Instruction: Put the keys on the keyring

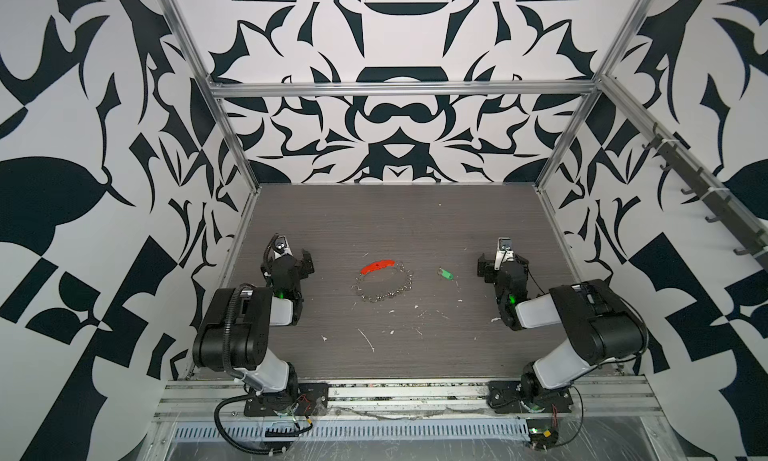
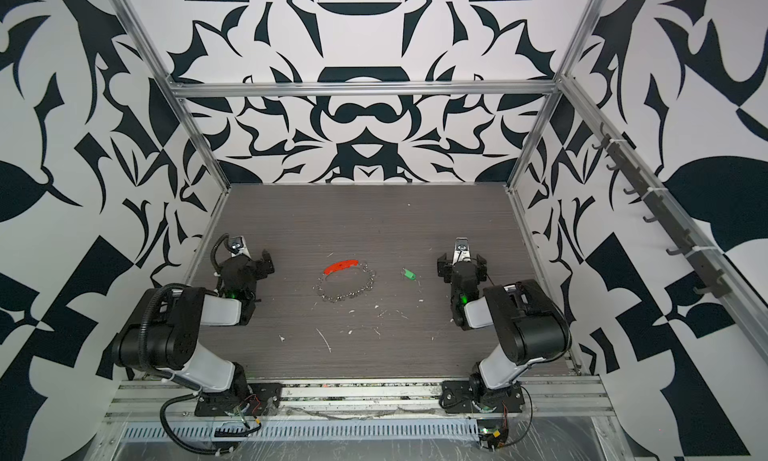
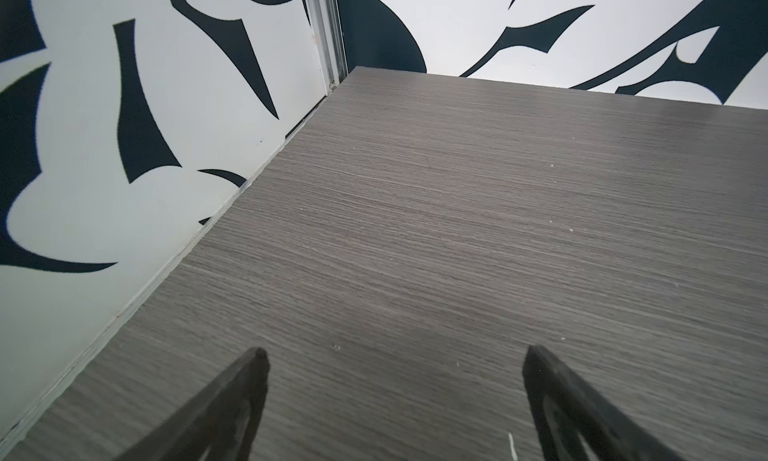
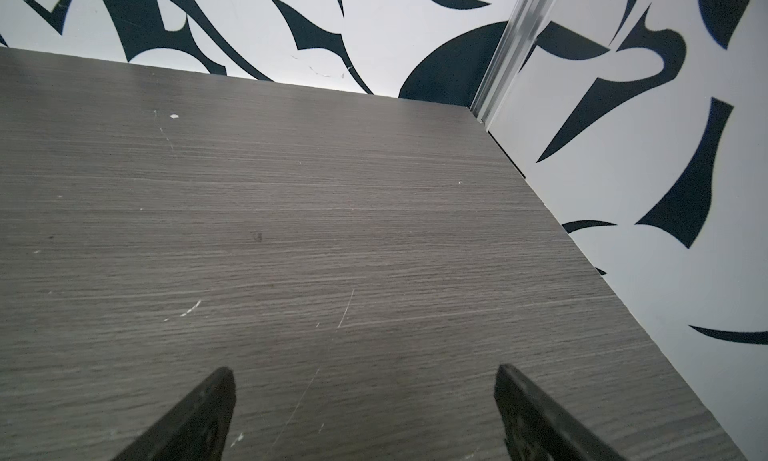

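On the grey wood-grain table (image 1: 415, 355), the left gripper (image 3: 395, 351) and right gripper (image 4: 365, 369) sit at either side with jaws spread wide and empty, the ring-strung keyring (image 1: 377, 267) lies mid-table, and the green key tag (image 1: 446, 274) lies apart, between it and the right gripper.

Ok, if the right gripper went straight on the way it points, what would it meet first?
Probably bare table: the right gripper tilts down at it, with the back wall beyond. The keys and keyring lie off its line.
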